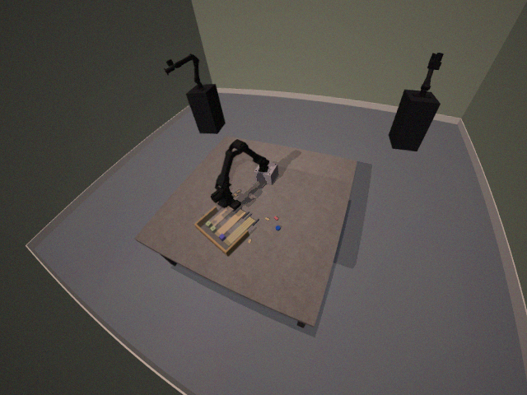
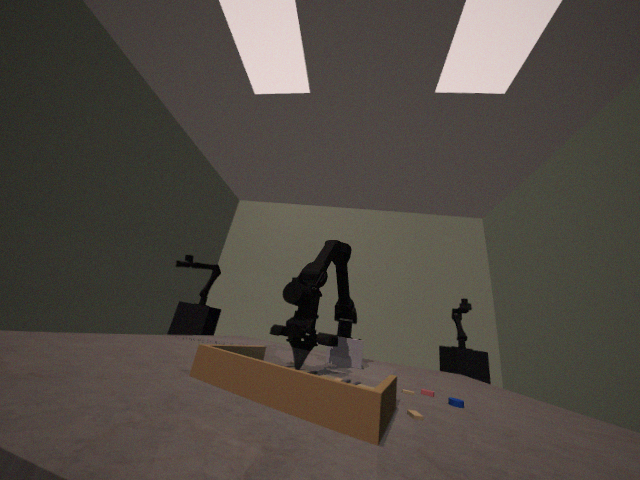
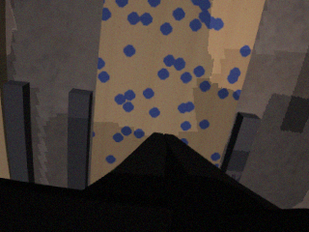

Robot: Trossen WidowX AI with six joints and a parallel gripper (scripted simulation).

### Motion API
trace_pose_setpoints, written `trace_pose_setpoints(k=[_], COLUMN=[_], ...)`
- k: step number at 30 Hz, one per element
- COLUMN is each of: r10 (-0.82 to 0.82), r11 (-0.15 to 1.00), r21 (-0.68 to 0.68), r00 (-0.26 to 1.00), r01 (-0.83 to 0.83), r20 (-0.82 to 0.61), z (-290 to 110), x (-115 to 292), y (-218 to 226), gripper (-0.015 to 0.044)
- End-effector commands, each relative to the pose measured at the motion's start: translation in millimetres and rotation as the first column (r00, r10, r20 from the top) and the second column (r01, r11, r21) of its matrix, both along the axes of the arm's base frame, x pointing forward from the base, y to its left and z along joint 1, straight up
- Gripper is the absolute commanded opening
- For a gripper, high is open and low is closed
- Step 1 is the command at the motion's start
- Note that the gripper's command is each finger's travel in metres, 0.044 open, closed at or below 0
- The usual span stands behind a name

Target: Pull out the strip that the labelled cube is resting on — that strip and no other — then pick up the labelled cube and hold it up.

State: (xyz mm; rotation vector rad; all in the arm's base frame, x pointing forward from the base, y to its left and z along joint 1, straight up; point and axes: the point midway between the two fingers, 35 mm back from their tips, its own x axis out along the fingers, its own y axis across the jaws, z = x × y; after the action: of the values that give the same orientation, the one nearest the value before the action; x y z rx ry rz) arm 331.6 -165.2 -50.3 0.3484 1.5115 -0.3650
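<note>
A shallow wooden tray lies on the table, and several strips run lengthwise in it. Two green cubes and a blue-purple cube sit on the strips at the tray's near end. I cannot read any label on them. My gripper is shut, points straight down and is low over the tray's far end. In the wrist view its tip is right over a tan strip with blue dots. I cannot tell whether it touches. No cube shows in the wrist view.
Bare grey tabletop flanks the dotted strip, and short grey posts stand beside it. A grey box is behind the tray. Small red, blue and tan pieces lie to the right.
</note>
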Motion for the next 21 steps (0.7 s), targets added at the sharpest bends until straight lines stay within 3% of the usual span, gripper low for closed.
trace_pose_setpoints(k=[1,21], r10=[-0.002,-0.002], r11=[1.000,1.000], r21=[0.002,0.003], r00=[1.000,1.000], r01=[0.002,0.002], r20=[0.004,0.003], z=[-1.5,-3.2], x=[0.8,-9.6], y=[0.1,4.8], gripper=[0.0000,0.0000])
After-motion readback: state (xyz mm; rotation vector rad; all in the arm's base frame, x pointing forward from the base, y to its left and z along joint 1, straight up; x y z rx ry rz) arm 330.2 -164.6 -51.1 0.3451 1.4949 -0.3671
